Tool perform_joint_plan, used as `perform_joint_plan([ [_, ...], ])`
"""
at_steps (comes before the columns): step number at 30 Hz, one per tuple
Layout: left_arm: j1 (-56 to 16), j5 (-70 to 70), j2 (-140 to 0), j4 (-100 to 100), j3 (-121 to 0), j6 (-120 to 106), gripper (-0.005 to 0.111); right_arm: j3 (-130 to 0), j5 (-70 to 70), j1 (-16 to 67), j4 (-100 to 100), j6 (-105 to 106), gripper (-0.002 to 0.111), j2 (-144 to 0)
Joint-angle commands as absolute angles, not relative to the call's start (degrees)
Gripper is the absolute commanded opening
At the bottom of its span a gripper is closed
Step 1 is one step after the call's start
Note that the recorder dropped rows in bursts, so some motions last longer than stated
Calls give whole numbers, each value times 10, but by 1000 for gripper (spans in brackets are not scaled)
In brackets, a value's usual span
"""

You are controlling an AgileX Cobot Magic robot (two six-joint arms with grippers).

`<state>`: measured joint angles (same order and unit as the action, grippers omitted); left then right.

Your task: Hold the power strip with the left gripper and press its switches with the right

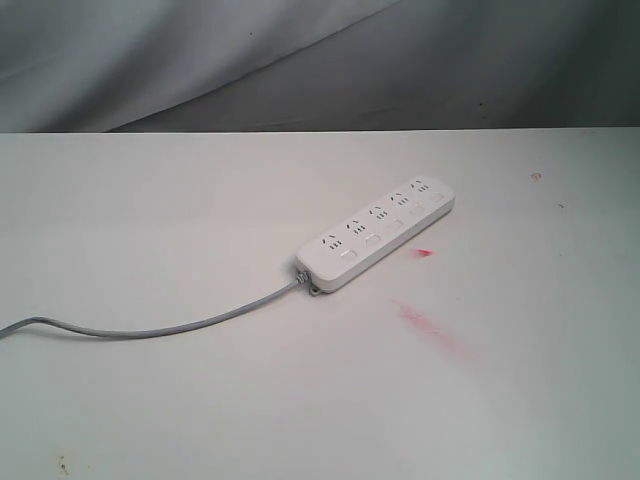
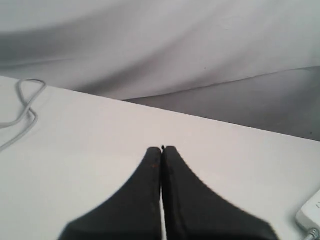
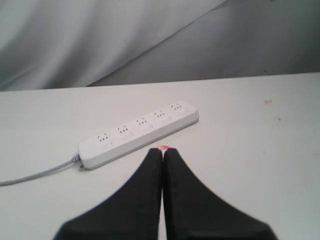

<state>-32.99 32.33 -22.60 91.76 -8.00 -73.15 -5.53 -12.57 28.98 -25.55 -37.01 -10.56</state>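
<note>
The long white power strip (image 1: 378, 232) lies flat on the white table, slanting from near left to far right. Its switches (image 1: 372, 240) run in a row beside the socket groups. Its grey cord (image 1: 150, 327) trails off to the left edge. Neither arm shows in the exterior view. My left gripper (image 2: 162, 149) is shut with nothing in it, above bare table; only a corner of the power strip (image 2: 311, 212) shows there. My right gripper (image 3: 163, 150) is shut and empty too, short of the power strip (image 3: 137, 131) and apart from it.
Red marks (image 1: 424, 320) stain the table (image 1: 150, 220) just right of the strip, one small spot (image 1: 423, 253) near its side. Grey draped cloth (image 1: 300, 60) hangs behind the table's far edge. Loops of cord (image 2: 25, 107) lie on the table in the left wrist view.
</note>
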Motion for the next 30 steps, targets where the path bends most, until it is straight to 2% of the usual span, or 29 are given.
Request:
perform_joint_plan([
  [1, -333, 327, -223, 944, -76, -747, 0, -25, -90, 286, -265, -371, 0, -103],
  [21, -333, 341, -222, 938, -76, -755, 0, -22, -92, 286, -249, -371, 0, -103],
  [26, -333, 375, -163, 929, -75, -755, 0, -22, -92, 286, -249, -371, 0, -103],
  [30, -317, 330, -132, 912, -75, -750, 0, -22, -92, 286, -249, -371, 0, -103],
])
